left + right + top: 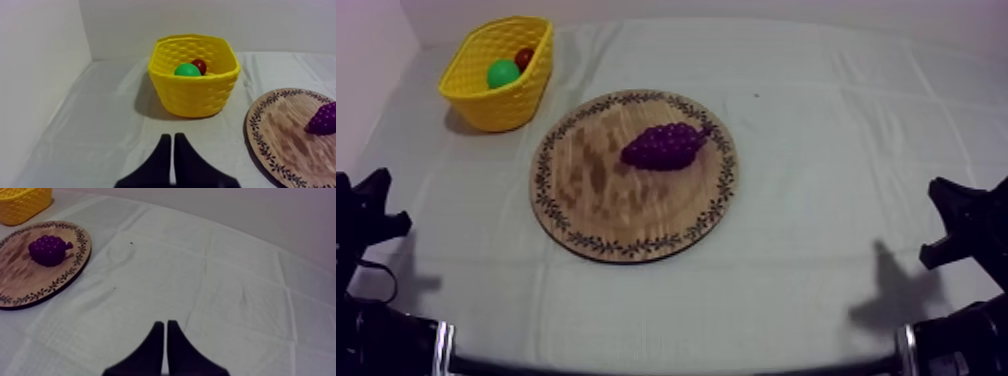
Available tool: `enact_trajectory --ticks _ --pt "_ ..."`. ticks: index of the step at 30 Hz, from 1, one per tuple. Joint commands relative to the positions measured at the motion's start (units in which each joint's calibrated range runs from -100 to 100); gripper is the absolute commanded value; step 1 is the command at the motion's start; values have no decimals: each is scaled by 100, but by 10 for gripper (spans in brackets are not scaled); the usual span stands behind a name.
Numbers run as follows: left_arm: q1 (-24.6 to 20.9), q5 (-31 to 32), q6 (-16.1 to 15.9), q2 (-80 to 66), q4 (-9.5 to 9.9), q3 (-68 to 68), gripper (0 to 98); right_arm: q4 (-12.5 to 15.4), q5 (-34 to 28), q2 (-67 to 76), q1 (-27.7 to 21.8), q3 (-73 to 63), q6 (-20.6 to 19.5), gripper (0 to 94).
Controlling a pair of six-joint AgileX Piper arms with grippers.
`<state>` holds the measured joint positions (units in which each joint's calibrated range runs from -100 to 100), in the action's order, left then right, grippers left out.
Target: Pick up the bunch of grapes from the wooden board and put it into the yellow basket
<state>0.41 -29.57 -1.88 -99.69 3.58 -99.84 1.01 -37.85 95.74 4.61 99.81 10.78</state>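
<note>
A purple bunch of grapes [665,146] lies on the round wooden board [596,200], toward its far right part; it also shows in the left wrist view as grapes [325,118] and in the right wrist view as grapes [48,250]. The yellow basket [486,92] stands at the far left and holds a green fruit [502,72] and a small red fruit [523,57]. My left gripper [371,215] hovers at the left edge, its fingers [172,150] together as a narrow wedge short of the basket [195,95]. My right gripper [961,220] hovers at the right, shut [164,333], far from the board [30,283].
Grey-white cloth [816,150] covers the table, with open cloth to the right of the board and along the front. A pale wall [40,75] rises close to the left of the basket.
</note>
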Motion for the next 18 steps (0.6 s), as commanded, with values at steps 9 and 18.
enact_trajectory --ticks 9,18 --pt "268 -520 324 -31 -135 29 0 -1 3 1 -2 -3 14 4" --pt "346 -594 359 -8 -47 138 0 -1 3 1 -2 -3 18 4"
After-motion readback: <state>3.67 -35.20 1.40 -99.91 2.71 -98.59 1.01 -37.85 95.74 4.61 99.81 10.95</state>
